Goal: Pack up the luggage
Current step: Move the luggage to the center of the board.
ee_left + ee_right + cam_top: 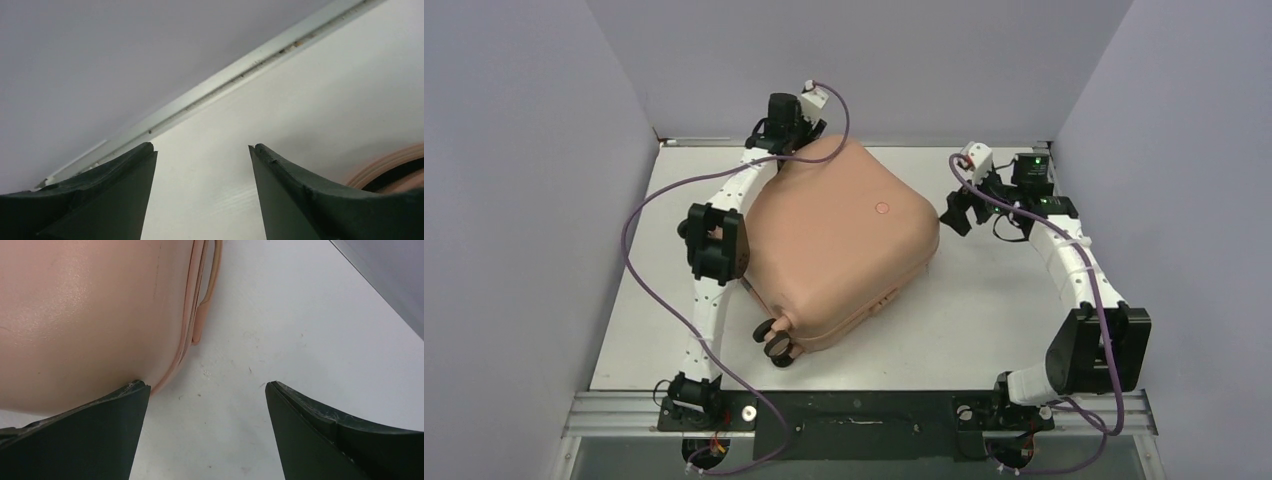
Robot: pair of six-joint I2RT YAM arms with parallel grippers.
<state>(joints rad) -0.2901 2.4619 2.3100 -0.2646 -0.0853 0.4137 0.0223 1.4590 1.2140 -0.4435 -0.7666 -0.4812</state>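
On the desk (994, 320) the luggage (839, 245) lies, looking shut, just beside one finger of the right tool (206, 383). That tool and the left tool (201, 146) are open and hold nothing. A hard push could slide the smooth luggage away.

Luggage (844, 240) on table (1004, 310), right tool (207, 384) beside it
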